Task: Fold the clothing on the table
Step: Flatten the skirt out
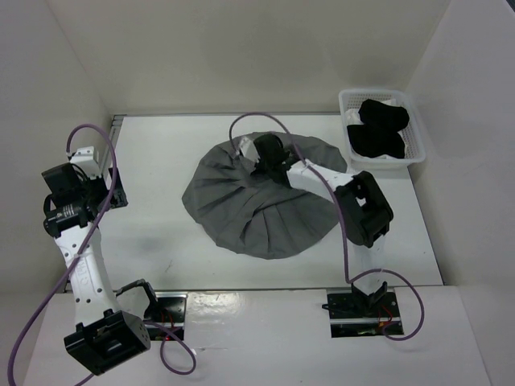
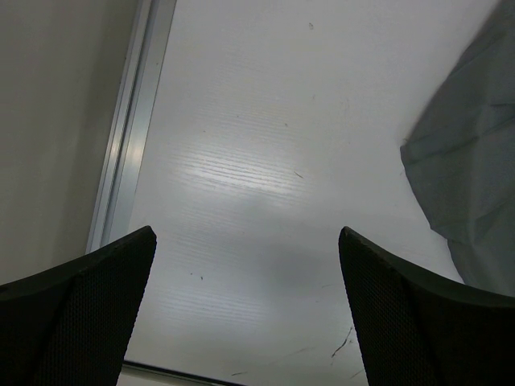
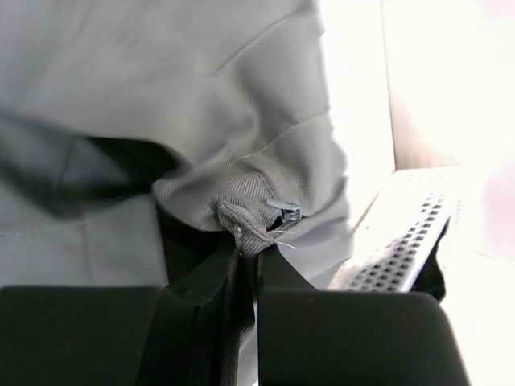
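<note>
Now: right gripper [image 3: 248, 259] clamps skirt [image 1: 233, 205] edge, seemingly waistband, at table [image 1: 153, 153] centre; left gripper [image 2: 245, 273] wide, empty. Cloth soft, light, limp; pleats may shift, so take hold at firmer band.

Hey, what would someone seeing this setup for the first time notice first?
The grey pleated skirt fanned out in the middle of the table draws the eye first, the right fingers shut on a bunched bit of its far edge. Next comes the white basket in the far right corner, holding a black garment. The left fingers stand open above the table's left side.
</note>
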`<action>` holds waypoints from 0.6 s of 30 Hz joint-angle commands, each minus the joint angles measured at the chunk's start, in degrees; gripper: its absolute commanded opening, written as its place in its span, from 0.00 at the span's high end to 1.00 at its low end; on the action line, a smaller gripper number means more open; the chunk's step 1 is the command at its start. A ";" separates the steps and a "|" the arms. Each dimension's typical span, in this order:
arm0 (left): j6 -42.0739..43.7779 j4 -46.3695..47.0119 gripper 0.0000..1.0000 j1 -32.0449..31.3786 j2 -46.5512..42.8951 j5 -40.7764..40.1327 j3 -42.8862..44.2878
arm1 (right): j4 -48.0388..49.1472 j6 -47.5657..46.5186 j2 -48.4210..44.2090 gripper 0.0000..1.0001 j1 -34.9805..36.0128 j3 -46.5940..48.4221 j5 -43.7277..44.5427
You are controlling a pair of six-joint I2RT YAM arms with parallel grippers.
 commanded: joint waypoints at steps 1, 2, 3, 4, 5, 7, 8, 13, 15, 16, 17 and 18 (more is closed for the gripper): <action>0.30 1.07 0.00 0.41 -0.96 0.83 -0.05 | -10.59 9.39 -8.72 1.00 -0.37 12.18 -7.01; 0.30 1.07 0.00 0.41 -0.96 0.83 -0.05 | -16.97 11.16 -8.73 1.00 -1.07 18.39 -9.29; 0.30 1.07 0.00 0.41 -0.96 0.83 -0.05 | -19.99 12.74 -9.25 1.00 -1.86 21.50 -14.19; 0.30 1.07 0.00 0.41 -0.96 1.35 -0.05 | -22.55 14.33 -9.25 1.00 -1.86 24.40 -16.15; 0.30 1.07 0.00 0.41 -0.96 1.36 -0.05 | -26.58 16.43 -9.25 1.00 -1.86 29.04 -17.82; 0.30 1.07 0.00 0.41 -1.48 1.36 -0.05 | -29.77 17.85 -9.25 1.00 -1.86 34.42 -21.77; 0.82 1.07 0.00 0.41 -1.49 2.05 -0.05 | -32.04 19.25 -9.25 1.00 -1.86 35.93 -23.36; 1.96 0.55 0.00 0.41 -2.01 4.60 -0.05 | -32.77 22.25 -8.20 1.00 -0.81 40.78 -24.54; 3.63 -0.24 0.01 0.41 -2.63 8.01 -0.05 | -32.77 23.74 -7.68 1.00 -0.81 42.09 -24.52; 4.25 -1.03 0.01 0.41 -3.24 9.26 0.47 | -35.29 24.27 -6.63 1.00 -1.59 45.32 -30.87; 4.86 -1.73 0.02 -0.11 -3.24 10.05 0.47 | -37.15 24.97 -6.01 1.00 -2.82 47.44 -35.89; 4.87 -1.74 0.02 -0.12 -3.24 10.67 0.47 | -38.03 28.72 -5.22 1.00 -4.22 49.20 -38.82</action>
